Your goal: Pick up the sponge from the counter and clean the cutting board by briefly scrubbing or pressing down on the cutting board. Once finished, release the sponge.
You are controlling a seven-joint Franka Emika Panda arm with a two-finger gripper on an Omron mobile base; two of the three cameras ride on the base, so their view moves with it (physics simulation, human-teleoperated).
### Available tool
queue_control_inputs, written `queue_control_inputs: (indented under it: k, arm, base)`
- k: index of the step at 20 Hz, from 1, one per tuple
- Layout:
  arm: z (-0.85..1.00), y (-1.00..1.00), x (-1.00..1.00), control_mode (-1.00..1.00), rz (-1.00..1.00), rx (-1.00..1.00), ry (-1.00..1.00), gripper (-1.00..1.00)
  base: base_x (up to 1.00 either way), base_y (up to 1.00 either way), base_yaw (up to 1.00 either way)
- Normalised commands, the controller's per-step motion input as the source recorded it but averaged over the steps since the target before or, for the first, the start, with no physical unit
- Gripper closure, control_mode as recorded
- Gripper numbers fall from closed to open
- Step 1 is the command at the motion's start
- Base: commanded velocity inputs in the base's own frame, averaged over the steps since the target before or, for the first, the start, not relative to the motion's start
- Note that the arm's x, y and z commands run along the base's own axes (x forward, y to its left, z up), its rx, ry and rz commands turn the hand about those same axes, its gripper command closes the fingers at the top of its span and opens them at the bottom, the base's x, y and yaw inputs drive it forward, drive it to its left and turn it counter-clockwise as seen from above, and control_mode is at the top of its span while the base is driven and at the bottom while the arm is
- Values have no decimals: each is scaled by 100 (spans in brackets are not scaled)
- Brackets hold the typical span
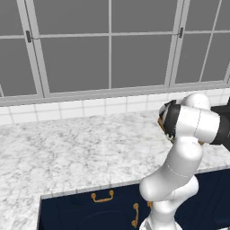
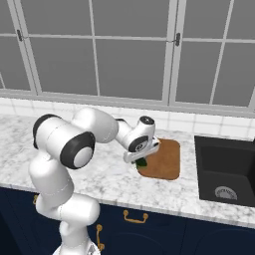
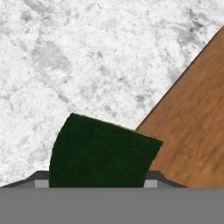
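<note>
Hand view: sponge [image 3: 101,154] sits clamped between 2 fingertips [image 3: 41,183], jaws closed on its sides, dark green face up. Marbled counter [image 3: 87,57] below, cutting board [image 3: 197,127] at right. Right base view: gripper [image 2: 141,160] low at board's left edge, sponge over board-counter boundary, contact unclear. Board lies toward counter's back edge, black sink [image 2: 226,172] just beside it.

The robot arm [image 2: 64,164] is white, smooth and round, like fat tubes joined together. Its joints have black bands and black round caps. The hand [image 2: 142,142] is white too, with a small dark circle on top.
</note>
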Motion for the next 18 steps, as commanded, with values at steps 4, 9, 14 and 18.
queue_control_inputs:
  k: [4,9,14,18]
  arm:
    - [-36,-50,7,-100,0,8,-5,100]
    - [-51,-12,11,-100,0,3,-10,100]
    - [-97,-1,-10,-100,-2,8,-28,100]
    - [-100,0,-20,-100,-3,7,-36,100]
  base:
    - [0,0,0]
    - [0,0,0]
    - [0,0,0]
    - [0,0,0]
